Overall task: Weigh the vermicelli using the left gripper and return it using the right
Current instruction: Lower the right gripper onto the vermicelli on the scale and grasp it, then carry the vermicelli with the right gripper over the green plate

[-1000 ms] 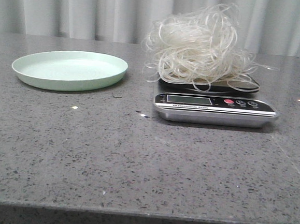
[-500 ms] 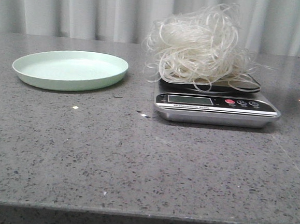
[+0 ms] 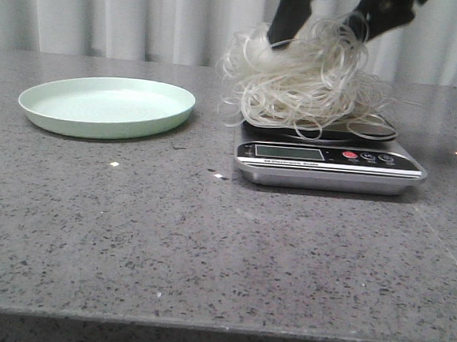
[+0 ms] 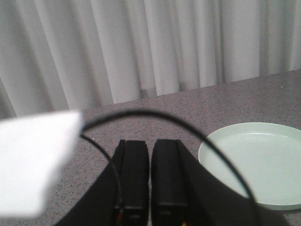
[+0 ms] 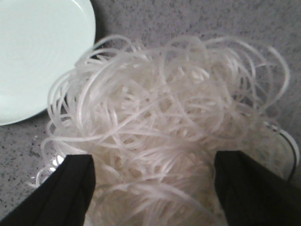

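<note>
So this looks like the return leg: the fluffy tangle of thin whitish glass-noodle vermicelli (image 3: 303, 78) is sitting piled on the black-and-silver digital kitchen scale (image 3: 329, 155), which sits on the grey speckled stone table (image 3: 206, 248), and the round pale green plate (image 3: 107, 106) next to it has nothing on it. Weighing seems done, so my guess is the job now is getting the noodles back onto that plate. The black right gripper (image 5: 153, 181) is spread wide with one finger on each side of the pile, apparently touching the outer strands but not squeezing anything yet. Next move probably calls for pushing down deeper and closing on the thick middle, because those loopy stray strands will likely slip out or drag over the scale edge. The black left gripper (image 4: 150, 176) is away from the action, fingers pinched together with just a thin slit, holding nothing. Versus half a second ago: no arm was in the front view at all then, now the right one has dropped in over the pile.
</note>
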Robot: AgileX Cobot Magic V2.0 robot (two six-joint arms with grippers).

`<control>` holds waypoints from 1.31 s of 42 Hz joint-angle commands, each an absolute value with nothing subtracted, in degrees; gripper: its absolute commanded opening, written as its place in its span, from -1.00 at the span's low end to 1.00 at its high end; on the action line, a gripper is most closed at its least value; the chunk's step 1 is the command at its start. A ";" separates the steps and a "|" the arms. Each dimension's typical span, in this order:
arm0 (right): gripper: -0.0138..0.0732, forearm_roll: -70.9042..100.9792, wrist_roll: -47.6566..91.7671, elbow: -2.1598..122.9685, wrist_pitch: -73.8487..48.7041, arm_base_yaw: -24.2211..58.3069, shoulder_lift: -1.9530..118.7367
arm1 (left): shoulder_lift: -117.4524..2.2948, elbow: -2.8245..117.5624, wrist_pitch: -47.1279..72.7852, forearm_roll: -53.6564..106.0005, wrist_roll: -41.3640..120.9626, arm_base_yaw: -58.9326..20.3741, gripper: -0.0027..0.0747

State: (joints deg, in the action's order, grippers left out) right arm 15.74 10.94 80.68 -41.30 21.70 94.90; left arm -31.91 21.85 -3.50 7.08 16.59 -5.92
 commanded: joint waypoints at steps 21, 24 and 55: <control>-0.14 16.65 11.68 83.64 -43.33 21.74 98.16 | -31.97 23.41 -7.92 7.20 16.68 -6.28 -0.58; -0.36 16.65 11.68 84.08 -43.94 21.74 98.16 | -31.97 23.41 -7.92 7.20 16.68 -6.28 -0.58; -0.32 16.81 11.68 104.90 -60.20 21.81 98.09 | -31.97 23.41 -7.92 7.20 16.68 -6.28 -0.58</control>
